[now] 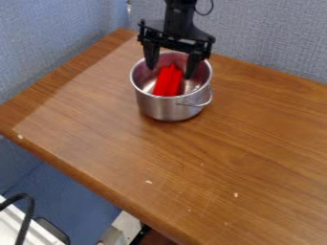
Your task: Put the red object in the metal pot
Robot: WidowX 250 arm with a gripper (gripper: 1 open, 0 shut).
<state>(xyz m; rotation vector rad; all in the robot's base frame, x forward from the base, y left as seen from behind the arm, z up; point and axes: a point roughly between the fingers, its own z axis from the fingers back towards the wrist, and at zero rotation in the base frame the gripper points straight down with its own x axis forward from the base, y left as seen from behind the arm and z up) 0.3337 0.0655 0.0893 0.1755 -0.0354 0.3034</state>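
A bare wooden table (90,124) fills the middle, right and lower frame. In the upper middle the pot (170,99) is seen, and the red block (167,79) is lying inside it, leaning on the far wall with its long axis running from upper right to lower left. Directly above it the gripper (175,59) is held pointing down, jaws spread apart and nothing clamped between them. The block sits just beneath and between the jaws, so a straight lift is judged enough to clear it.

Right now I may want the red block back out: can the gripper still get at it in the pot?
Probably yes: the gripper hangs open right above the pot, with the red block lying uncovered inside.
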